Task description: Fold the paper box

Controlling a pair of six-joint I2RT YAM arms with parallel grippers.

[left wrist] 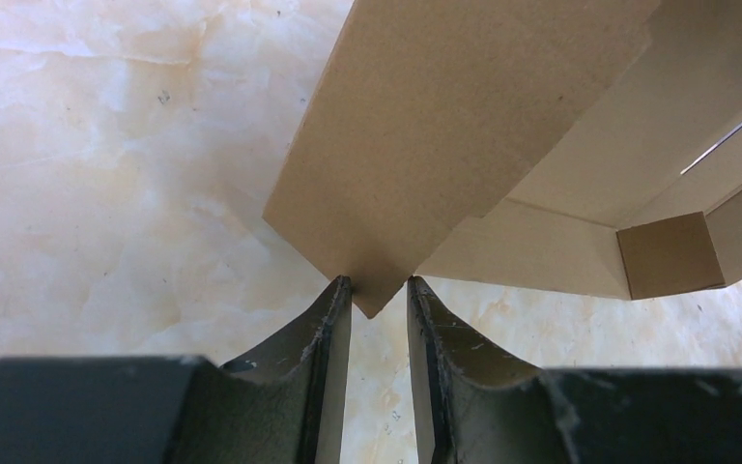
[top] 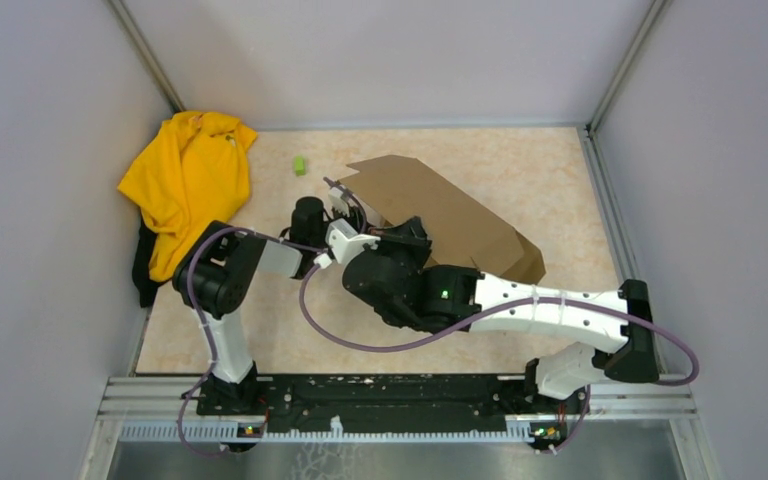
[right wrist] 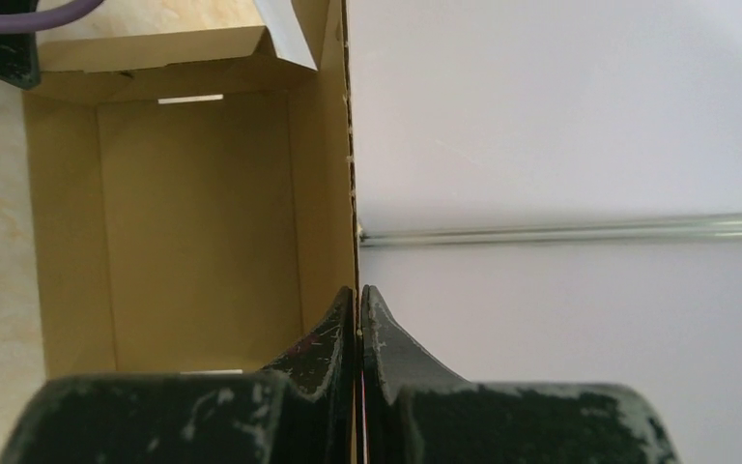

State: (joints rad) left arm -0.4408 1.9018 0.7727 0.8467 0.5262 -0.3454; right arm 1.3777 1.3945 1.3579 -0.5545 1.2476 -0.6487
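The paper box (top: 450, 215) is brown cardboard, partly raised, in the middle of the table. In the left wrist view the box (left wrist: 444, 116) shows a big flap whose corner dips between my left gripper's (left wrist: 379, 282) tips; the jaws stand a little apart with table showing through the gap. In the top view the left gripper (top: 338, 197) is at the box's left edge. My right gripper (right wrist: 358, 290) is shut on a side wall of the box (right wrist: 193, 222), seen edge-on, with the box's inside to its left. In the top view the right gripper (top: 410, 233) is at the box's near side.
A yellow cloth garment (top: 188, 185) lies at the far left on something dark (top: 142, 270). A small green object (top: 299, 165) sits left of the box. Grey walls close in the table on three sides. The two arms cross close together in front of the box.
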